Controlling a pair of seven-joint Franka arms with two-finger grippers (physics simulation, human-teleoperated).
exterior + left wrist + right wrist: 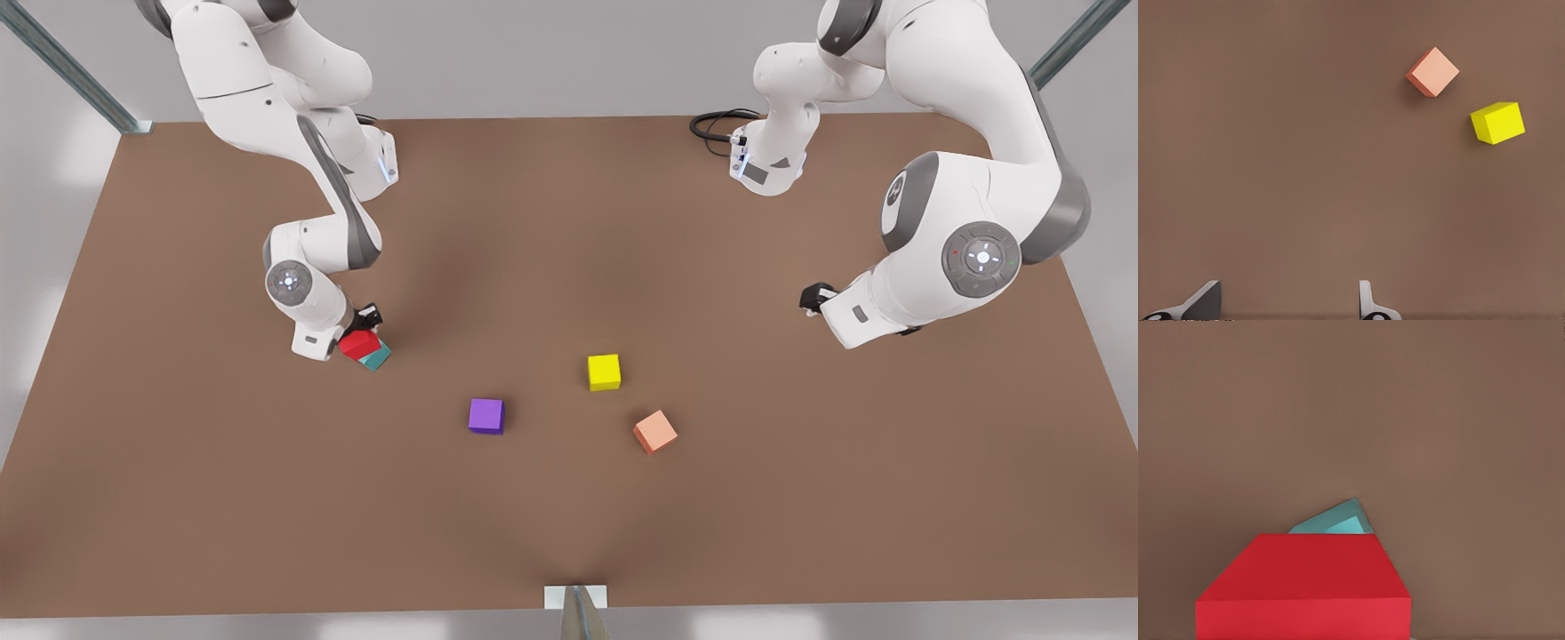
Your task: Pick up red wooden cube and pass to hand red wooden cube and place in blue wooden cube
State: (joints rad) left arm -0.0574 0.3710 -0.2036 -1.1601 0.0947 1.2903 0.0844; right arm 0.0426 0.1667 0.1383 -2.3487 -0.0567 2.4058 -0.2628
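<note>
I'd lower gently so my right hand (363,331), gripping the red wooden cube (359,344), squares it on the blue wooden cube (379,357); left hand (811,298) waits open

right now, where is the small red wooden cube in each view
front view: small red wooden cube at the front view's left, at the right gripper, overlapping the teal wooden cube.
right wrist view: red cube close up, teal cube peeking out past it.
left wrist view: the waiting left gripper, jaws open, faces a salmon-orange wooden cube and a yellow wooden cube instead.
shared landmark: the brown table.
</note>
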